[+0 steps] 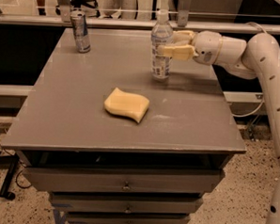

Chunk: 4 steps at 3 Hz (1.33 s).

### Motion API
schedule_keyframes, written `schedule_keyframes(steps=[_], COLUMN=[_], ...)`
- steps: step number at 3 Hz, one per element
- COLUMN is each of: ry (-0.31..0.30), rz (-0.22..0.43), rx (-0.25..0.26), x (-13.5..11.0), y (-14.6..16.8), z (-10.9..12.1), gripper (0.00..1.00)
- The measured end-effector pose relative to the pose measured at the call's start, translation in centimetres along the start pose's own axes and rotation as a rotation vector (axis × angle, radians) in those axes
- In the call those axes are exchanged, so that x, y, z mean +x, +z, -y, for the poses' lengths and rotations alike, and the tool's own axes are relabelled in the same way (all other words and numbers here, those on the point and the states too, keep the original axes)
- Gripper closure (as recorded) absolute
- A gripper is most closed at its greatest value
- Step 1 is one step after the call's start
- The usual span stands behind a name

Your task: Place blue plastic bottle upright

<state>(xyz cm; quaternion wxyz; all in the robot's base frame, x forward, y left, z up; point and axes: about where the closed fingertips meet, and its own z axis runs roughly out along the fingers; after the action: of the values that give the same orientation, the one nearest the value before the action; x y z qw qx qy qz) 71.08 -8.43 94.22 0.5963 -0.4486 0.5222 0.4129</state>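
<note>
The blue plastic bottle is clear, with a white cap and a white label printed in blue. It stands upright with its base on the grey table, at the back right of the middle. My gripper reaches in from the right at the bottle's upper body. One cream finger crosses the bottle's front and the other lies behind it, so the gripper is closed around the bottle.
A slim silver-blue can stands upright at the table's back left. A yellow sponge lies near the table's middle. My white arm spans the right edge. Drawers sit below the tabletop, and a rail runs behind it.
</note>
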Motion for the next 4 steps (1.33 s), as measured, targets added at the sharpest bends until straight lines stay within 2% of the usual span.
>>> schedule_keyframes(steps=[1, 4], ry=[0.024, 0.049], rz=[0.018, 0.032], rx=[0.01, 0.023], x=[1.2, 2.3], y=[-0.4, -0.8], z=[0.2, 0.4], gripper=[0.84, 0.14])
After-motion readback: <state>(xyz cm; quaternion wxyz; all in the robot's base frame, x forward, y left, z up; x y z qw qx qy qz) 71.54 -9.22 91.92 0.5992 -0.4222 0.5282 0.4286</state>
